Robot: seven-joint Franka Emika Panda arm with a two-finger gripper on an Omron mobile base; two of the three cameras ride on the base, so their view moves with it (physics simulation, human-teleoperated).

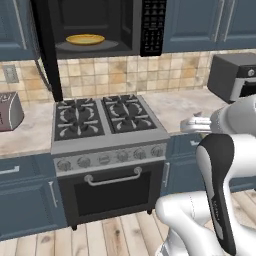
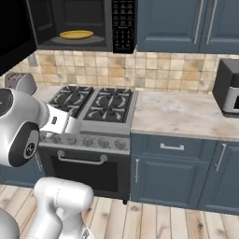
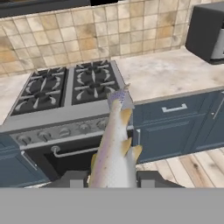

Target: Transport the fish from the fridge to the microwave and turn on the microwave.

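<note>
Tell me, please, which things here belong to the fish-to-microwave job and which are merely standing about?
Job: fish, clamped in the gripper; microwave, door open, yellow plate inside.
Standing about: stove, toaster, toaster oven, blue cabinets.

Large black microwave (image 2: 84, 25) hangs above black four-burner gas stove (image 2: 91, 105), door swung open to left, round yellow plate (image 2: 76, 34) on grey tray inside. White robot arm (image 2: 28, 126) rises at lower left. Beige stone counter (image 2: 182, 114) right of stove; grey box appliance (image 2: 228, 86) at its right edge.
</note>
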